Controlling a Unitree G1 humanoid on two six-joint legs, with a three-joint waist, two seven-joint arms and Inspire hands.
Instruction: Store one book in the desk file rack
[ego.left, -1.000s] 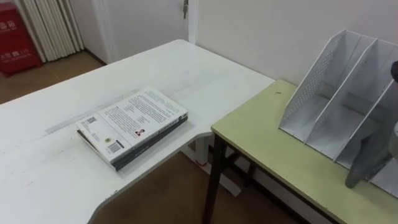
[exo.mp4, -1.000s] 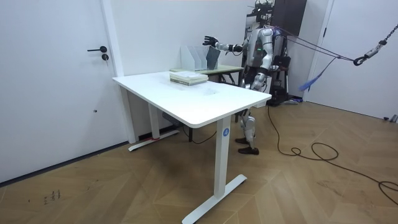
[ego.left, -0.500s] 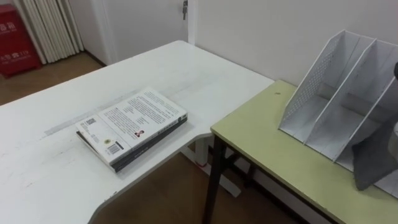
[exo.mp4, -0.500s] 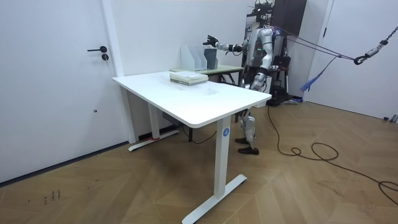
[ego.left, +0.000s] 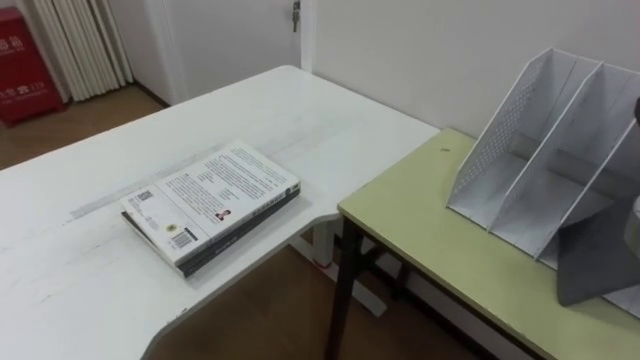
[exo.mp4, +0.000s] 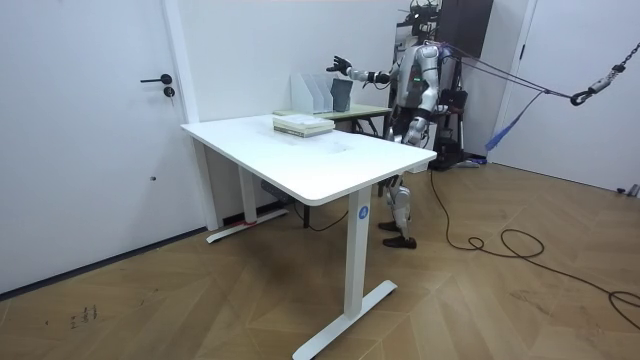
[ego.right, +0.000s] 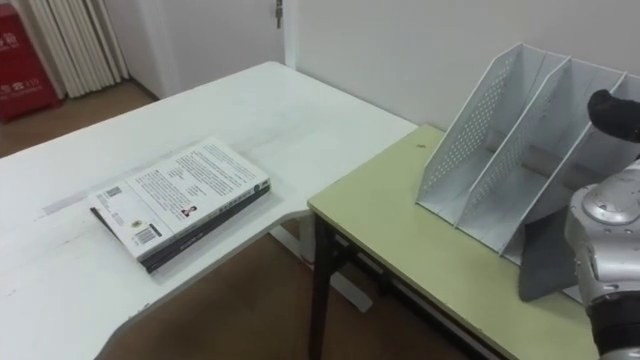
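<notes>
Change since a second ago: book (ego.left: 590, 262), grey, then leaning with its lower corner forward, now upright on its edge in the rack (ego.left: 545, 130). Stands in the third slot counted from the robot's left, as far as can be told, at the slot's open front. Half a second ago already near upright; since then shifted a little to the left in the eye view.

Right hand (exo.mp4: 338, 67): stretched out above the rack in the room view, fingers spread wide, nothing held. Cannot tell whether touching the book's top. Placed much as a second ago. Forearm across the lower right of the eye views, covering the book's right edge.

Rack: white, perforated side wall, slanted dividers, on the green table (ego.left: 440, 235), towards its back by the wall.

Stack of books (ego.left: 212, 205): flat on the white desk (ego.left: 80, 290), near the desk's inner corner, well apart from the rack; unmoved. White cover uppermost, a dark one beneath.

Around: gap between desk and table, wooden floor (ego.left: 270, 310) beneath; red box (ego.left: 22, 60) and pale curtain (ego.left: 85, 40) far left; door (exo.mp4: 90, 140) with black handle on the room view's left.

Robot standing in front of the green table, at the white desk's far end.
</notes>
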